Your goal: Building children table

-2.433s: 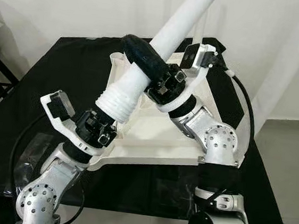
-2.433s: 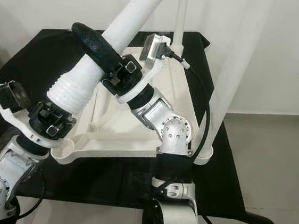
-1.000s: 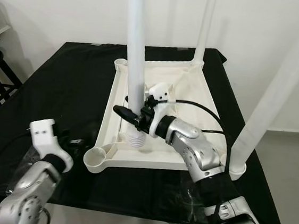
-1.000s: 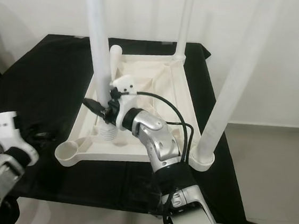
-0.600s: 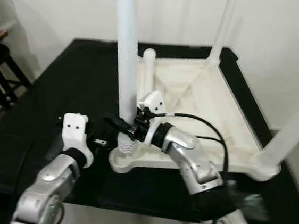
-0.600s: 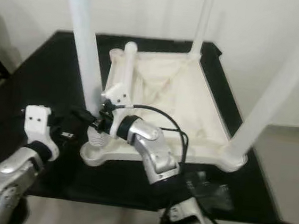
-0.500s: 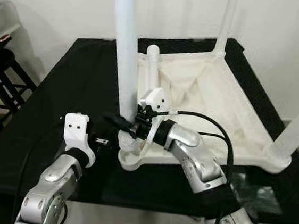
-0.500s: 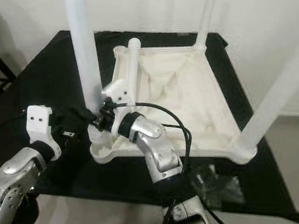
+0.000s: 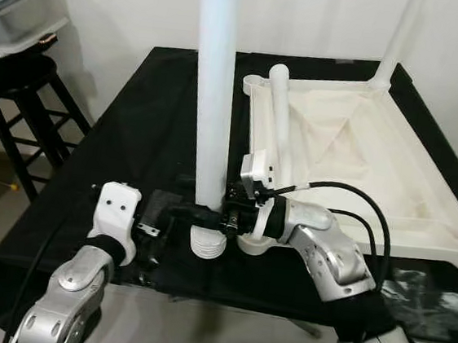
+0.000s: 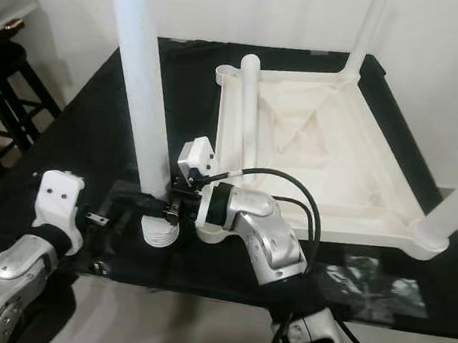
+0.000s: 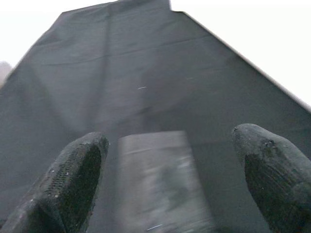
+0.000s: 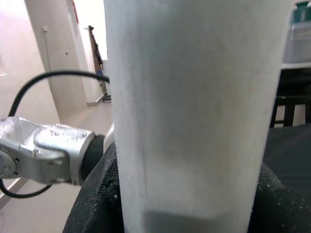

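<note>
Stool (image 9: 13,83): one, at 9 o'clock of the black table (image 9: 135,129).
Left gripper (image 9: 177,212): fingers spread wide, empty, just left of the leg's base.
Loose leg (image 9: 214,96): upright, threaded end held above the cloth at 9 o'clock of the empty near socket (image 9: 253,241).
Right gripper (image 10: 158,205): clamped around that leg low down.
Tabletop (image 9: 360,169): upside down; two legs seated, one lying inside.
Legs: four counted.
Progress: judged about half; two remain to fit.
</note>
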`<state>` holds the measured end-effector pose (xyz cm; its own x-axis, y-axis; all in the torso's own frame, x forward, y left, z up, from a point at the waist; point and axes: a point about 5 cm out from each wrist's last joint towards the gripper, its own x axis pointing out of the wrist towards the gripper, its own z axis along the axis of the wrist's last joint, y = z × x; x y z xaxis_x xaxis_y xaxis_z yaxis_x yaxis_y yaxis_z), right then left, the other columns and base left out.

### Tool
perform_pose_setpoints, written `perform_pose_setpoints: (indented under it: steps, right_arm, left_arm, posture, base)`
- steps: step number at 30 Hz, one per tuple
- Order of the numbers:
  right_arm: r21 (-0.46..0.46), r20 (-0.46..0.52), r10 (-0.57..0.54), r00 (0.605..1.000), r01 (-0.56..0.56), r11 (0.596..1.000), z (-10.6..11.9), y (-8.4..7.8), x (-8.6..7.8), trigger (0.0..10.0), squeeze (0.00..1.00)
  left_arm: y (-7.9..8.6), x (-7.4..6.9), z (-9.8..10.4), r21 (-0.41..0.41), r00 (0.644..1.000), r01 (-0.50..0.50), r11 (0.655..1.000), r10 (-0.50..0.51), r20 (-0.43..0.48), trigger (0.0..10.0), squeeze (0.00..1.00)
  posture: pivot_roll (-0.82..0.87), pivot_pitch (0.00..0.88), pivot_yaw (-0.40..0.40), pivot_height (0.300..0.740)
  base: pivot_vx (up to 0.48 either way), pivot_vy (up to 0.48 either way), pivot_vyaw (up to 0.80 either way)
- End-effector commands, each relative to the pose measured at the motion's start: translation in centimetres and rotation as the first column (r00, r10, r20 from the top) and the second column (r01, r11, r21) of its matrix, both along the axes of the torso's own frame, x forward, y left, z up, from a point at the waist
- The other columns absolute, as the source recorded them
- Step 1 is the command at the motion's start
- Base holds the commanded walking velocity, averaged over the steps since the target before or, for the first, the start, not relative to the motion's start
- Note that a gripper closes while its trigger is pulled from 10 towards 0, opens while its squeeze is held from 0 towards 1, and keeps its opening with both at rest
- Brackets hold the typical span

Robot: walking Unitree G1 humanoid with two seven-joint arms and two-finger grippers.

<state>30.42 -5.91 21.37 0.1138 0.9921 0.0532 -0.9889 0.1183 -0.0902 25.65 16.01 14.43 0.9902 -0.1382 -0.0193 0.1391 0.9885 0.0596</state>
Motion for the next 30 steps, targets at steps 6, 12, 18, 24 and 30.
perform_pose_setpoints:
  steps: [6, 12, 18, 24, 30]
  right_arm:
    - [-0.009, 0.069, -0.007, 0.998, 0.007, 1.000, 0.8, 0.5, 0.7, 10.0, 0.00]
    - [-0.008, 0.054, 0.052, 0.997, -0.052, 0.999, 1.0, 1.1, 0.5, 10.0, 0.00]
    - [-0.024, 0.060, 0.086, 0.994, -0.085, 0.996, 1.2, 1.2, 1.2, 10.0, 0.00]
    - [-0.008, 0.082, 0.088, 0.993, -0.088, 0.996, 2.2, 0.9, 2.1, 10.0, 0.00]
    - [-0.004, 0.091, 0.138, 0.986, -0.138, 0.990, 3.0, 0.2, 2.5, 10.0, 0.00]
  left_arm:
    - [-0.3, -0.5, 0.2, -0.019, 1.000, -0.030, 0.999, 0.030, 0.006, 10.0, 0.00]
    - [-0.1, -0.8, 0.6, -0.042, 0.998, -0.065, 0.997, 0.066, 0.018, 10.0, 0.00]
    - [-0.2, -0.9, 0.6, -0.032, 0.997, -0.072, 0.997, 0.072, 0.000, 10.0, 0.00]
    - [-0.3, -1.3, 1.1, -0.038, 0.997, -0.075, 0.996, 0.076, 0.018, 10.0, 0.00]
    - [-0.6, -1.6, 1.3, -0.032, 0.998, -0.066, 0.997, 0.067, 0.019, 10.0, 0.00]
  posture:
    - [0.00, 0.201, 0.070, 0.740]
    - [0.00, 0.221, 0.062, 0.740]
    - [0.00, 0.241, 0.052, 0.740]
    - [0.01, 0.262, 0.052, 0.740]
    - [0.02, 0.277, 0.052, 0.740]
  base:
    - [0.000, -0.078, 0.63]
    - [0.000, 0.000, 0.38]
    - [0.000, 0.240, 0.00]
    - [0.000, 0.240, 0.00]
    - [0.000, 0.000, 0.00]
